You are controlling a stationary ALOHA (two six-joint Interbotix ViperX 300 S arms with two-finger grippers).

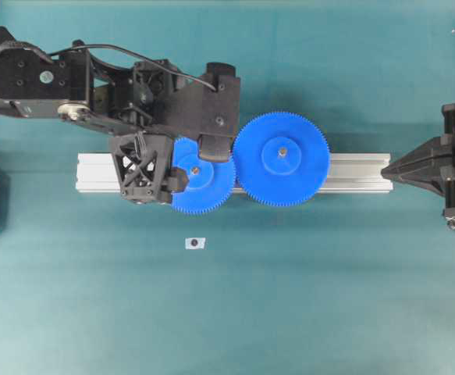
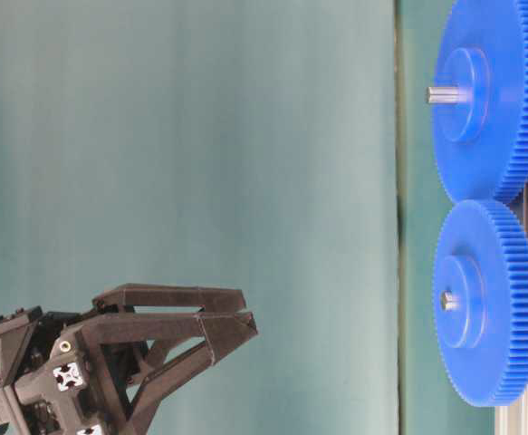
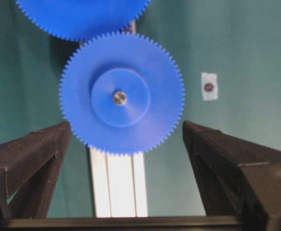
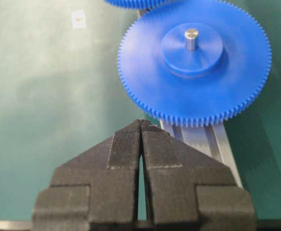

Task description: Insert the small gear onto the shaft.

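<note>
While two blue gears point(image 1: 281, 159) mesh, one rail point(image 1: 360, 173).

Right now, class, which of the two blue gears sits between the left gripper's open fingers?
The small gear, on the rail's left end: narrower, its pin barely showing. The wider gear beside it has a longer pin.

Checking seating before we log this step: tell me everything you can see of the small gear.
The small gear is a blue plastic-looking disc with fine teeth all round and a raised round hub; a grey metal pin tip shows at the hub's centre. It lies flat on the silver rail, its teeth meeting those of the larger gear beside it. The left tool hangs over it, open, and nothing is seen gripping it. From overhead the arm hides part of the disc.
</note>
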